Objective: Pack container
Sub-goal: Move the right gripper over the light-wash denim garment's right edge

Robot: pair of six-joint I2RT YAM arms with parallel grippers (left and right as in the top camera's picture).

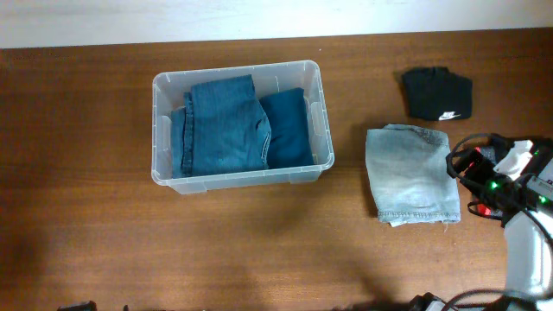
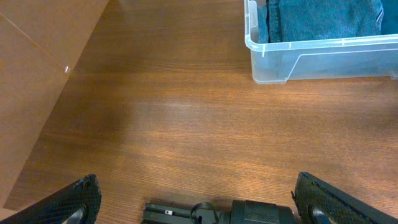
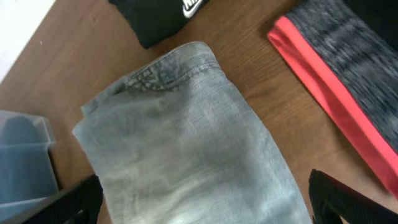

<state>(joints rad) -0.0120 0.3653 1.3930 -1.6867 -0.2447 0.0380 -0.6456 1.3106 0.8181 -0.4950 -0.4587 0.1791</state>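
Black, textured fingers (image 3: 68,202) of the right gripper (image 3: 205,186) sit at the bottom corners of the right wrist view. They are spread wide with nothing between them. Directly under them lies a folded pale denim garment (image 3: 186,143), waistband toward the far side; whether the tips touch it cannot be told. Just beyond it lies a black garment (image 3: 161,15) with a white logo. To its right, apart from the denim, is a grey heathered fabric with a red band (image 3: 336,74).

On the other side, the left gripper (image 2: 194,186) is equally wide apart and empty. Its fingers (image 2: 62,202) hang over bare wooden table (image 2: 174,112), well apart from the container (image 2: 311,59), whose near corner shows at the upper right of that view.

From overhead, the clear container (image 1: 160,130) stands upright left of the table's middle. It holds folded blue jeans (image 1: 220,125) on its left side and a darker blue garment (image 1: 287,125) beside them on the right. The pale denim lies to the right of the bin, near it but not touching.
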